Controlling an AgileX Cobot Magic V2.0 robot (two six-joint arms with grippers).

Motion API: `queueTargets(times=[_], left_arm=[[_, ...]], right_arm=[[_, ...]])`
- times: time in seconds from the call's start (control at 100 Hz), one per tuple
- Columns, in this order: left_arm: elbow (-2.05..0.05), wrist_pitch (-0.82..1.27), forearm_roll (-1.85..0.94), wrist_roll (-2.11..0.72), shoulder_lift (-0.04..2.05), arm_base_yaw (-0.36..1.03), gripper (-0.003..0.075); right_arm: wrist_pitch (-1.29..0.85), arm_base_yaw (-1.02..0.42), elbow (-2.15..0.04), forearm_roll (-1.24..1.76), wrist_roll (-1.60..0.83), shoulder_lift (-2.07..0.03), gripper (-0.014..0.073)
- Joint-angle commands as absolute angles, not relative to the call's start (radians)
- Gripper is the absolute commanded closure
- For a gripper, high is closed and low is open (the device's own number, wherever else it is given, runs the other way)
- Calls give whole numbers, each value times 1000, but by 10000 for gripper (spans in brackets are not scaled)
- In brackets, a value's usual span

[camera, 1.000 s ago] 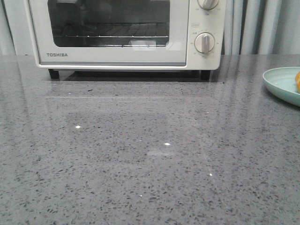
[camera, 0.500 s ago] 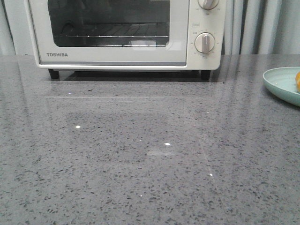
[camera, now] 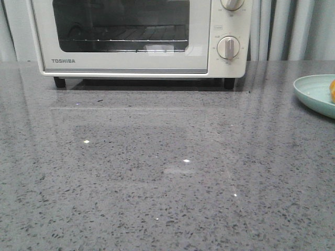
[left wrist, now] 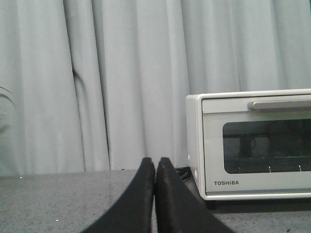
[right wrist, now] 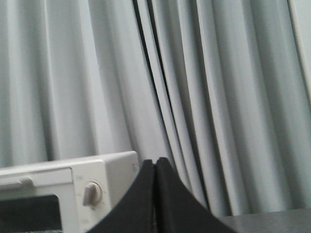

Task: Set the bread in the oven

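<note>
— Two big things first? Note them down.
— Grey speckled counter, filling the front view; pale pleated curtain hanging behind it.
— Next in size?
— Oven, cream-white, TOSHIBA on the door, standing at the far edge of the counter on black feet. Door shut, handle along its top edge. Wire rack visible through the glass. Two round knobs down its right side.
— Plate?
— Pale green plate, far right on the counter, cut by the frame edge, well apart from the oven.
— And the bread?
— Bread on that plate. Only an orange sliver shows at the frame edge; shape cannot be told.
— Grippers?
— Left gripper: black fingers pressed together tip to tip, holding nothing, raised above the counter, oven beside it. Right gripper: fingers likewise pressed together, empty, curtain and the oven's knob side behind it. Neither arm shows in the front view.
</note>
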State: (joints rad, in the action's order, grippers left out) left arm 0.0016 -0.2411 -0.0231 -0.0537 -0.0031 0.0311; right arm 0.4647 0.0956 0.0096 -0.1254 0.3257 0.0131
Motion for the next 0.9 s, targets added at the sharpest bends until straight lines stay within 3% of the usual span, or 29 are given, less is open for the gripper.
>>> queueTargets(times=[0.0, 0.23, 0.43, 0.57, 0.89], left_arm=[[24, -350, -25, -53, -28, 30, 742], [-1, -447, -123, -43, -28, 30, 742], [-31, -492, -123, 0, -15, 30, 742], [-137, -372, -123, 46, 30, 30, 742], [-467, -90, -123, 64, 324, 37, 742]], right_arm=[[573, 94, 35, -130, 425, 27, 661], [557, 94, 25, -130, 427, 27, 661], [178, 73, -108, -145, 469, 17, 661], [-19, 49, -231, -145, 469, -42, 659], [-214, 38, -426, -145, 435, -303, 659]])
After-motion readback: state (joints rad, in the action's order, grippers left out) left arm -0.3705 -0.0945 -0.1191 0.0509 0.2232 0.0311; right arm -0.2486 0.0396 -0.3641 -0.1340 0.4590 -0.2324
